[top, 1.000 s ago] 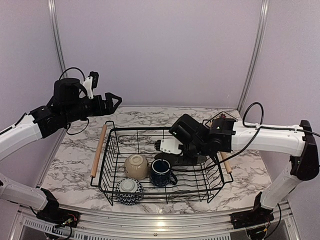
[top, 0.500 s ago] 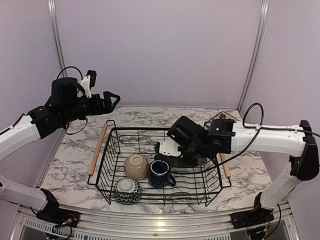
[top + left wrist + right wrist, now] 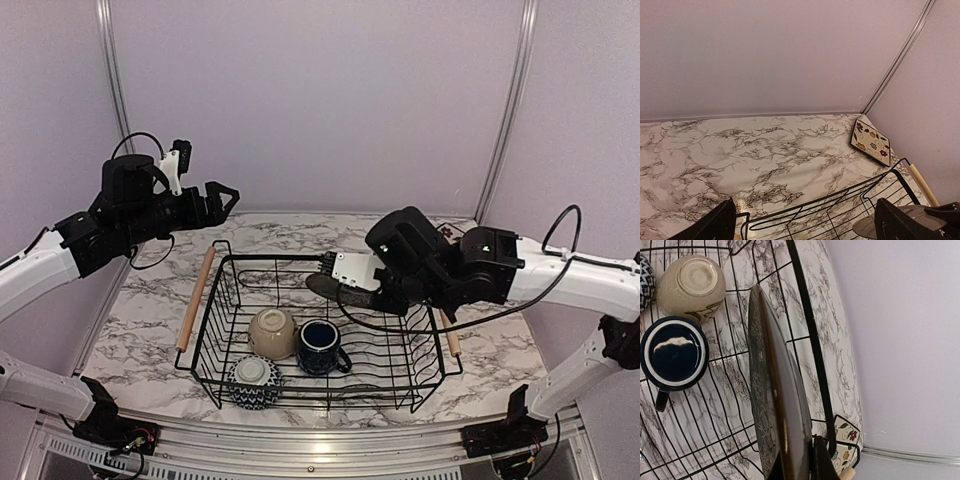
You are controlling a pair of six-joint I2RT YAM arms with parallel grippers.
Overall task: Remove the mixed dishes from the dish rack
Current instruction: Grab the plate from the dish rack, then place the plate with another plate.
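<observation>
1. The dish rack, a black wire basket with a light wooden handle on its left side and another on its right side, is set on the marble table.
2. Three dishes are held in the rack, all in its near left part:
   - the beige bowl, turned upside down with its foot ring uppermost;
   - the dark blue mug, stood upright just to the right of that bowl, its handle turned toward the near right;
   - the small blue-and-white patterned bowl, placed in the near left corner, close in front of the beige bowl.
3. The round grey plate is gripped at its rim by the right gripper, whose fingers are closed on either face of it. The plate is held over the far right part of the rack; a pale pattern is seen on its face in the right wrist view. Whether its edge touches the wires cannot be told.
4. The square cream floral plate is found outside the rack, on the table beyond the rack's far right corner, close to the right wall.
5. The left gripper is held high above the table's left side, apart from the rack. Its fingers are spread wide and nothing is held between them.
</observation>
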